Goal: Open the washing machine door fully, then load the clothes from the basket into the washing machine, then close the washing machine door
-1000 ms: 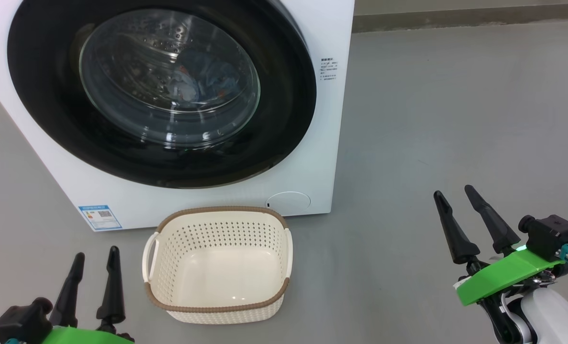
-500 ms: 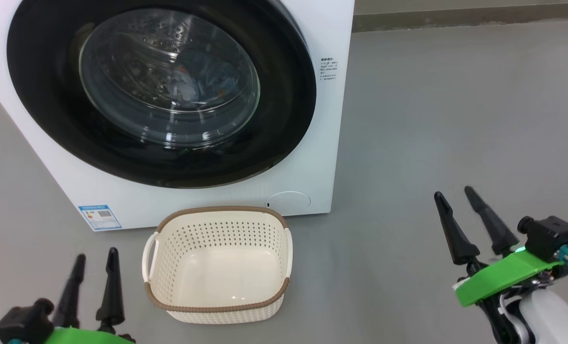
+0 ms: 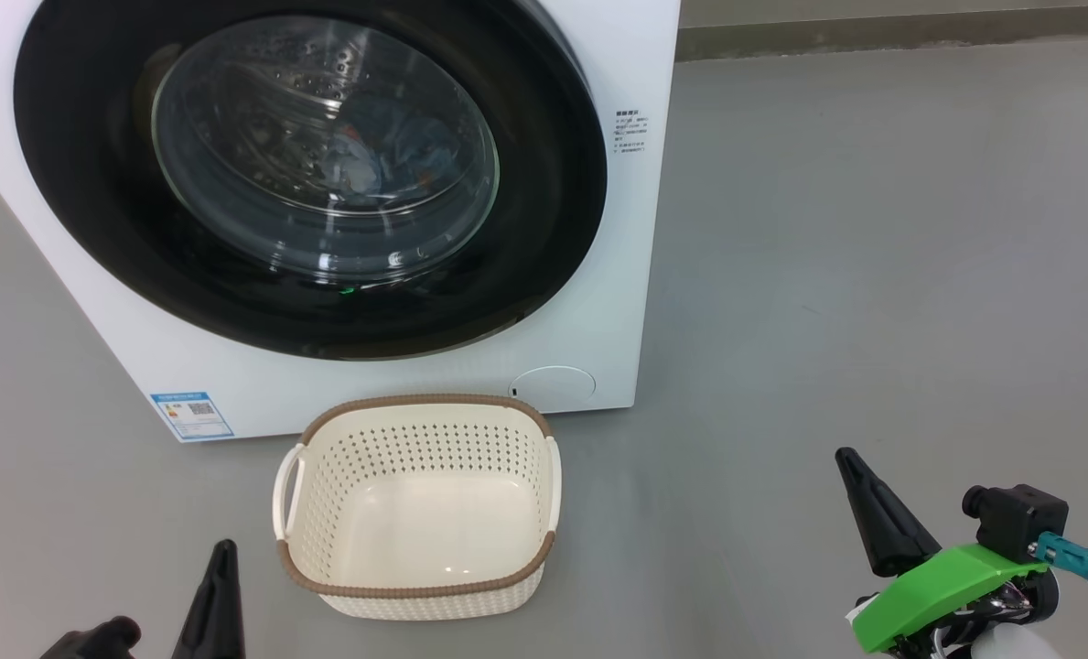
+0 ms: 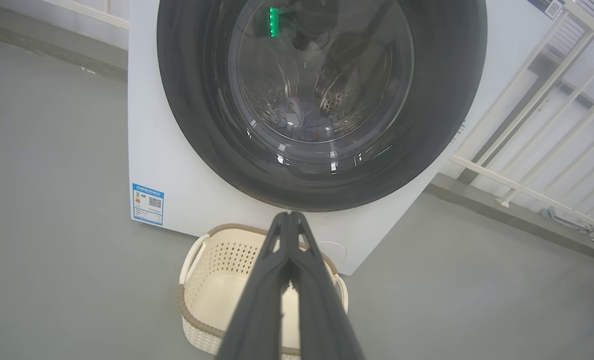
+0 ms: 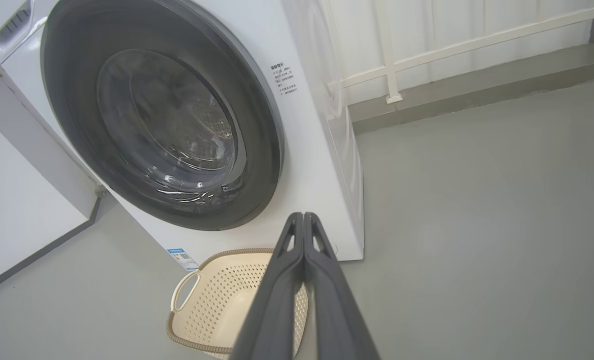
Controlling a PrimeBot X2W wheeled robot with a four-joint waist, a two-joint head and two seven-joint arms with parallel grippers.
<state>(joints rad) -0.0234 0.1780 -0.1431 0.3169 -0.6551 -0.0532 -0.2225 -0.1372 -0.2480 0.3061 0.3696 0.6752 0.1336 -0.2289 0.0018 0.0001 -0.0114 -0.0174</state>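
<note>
Sitting shut: large round washing machine door, glossy black rim around a bulging clear glass bowl, flush on the front of the big white boxy washing machine. Soft clothes, light blue and pale with orange specks, lie bunched behind the glass in the perforated steel drum. Small cream-white perforated plastic basket with a brown woven-look rim stands on the grey floor just in front of the machine's lower front edge, bare bottom showing. Small blue label sticker at the machine's lower left front corner. Left gripper low, left of the basket, dark fingers pressed together, gripping nothing. Right gripper well right of the basket, above the floor, fingers likewise pinched together, nothing held.
</note>
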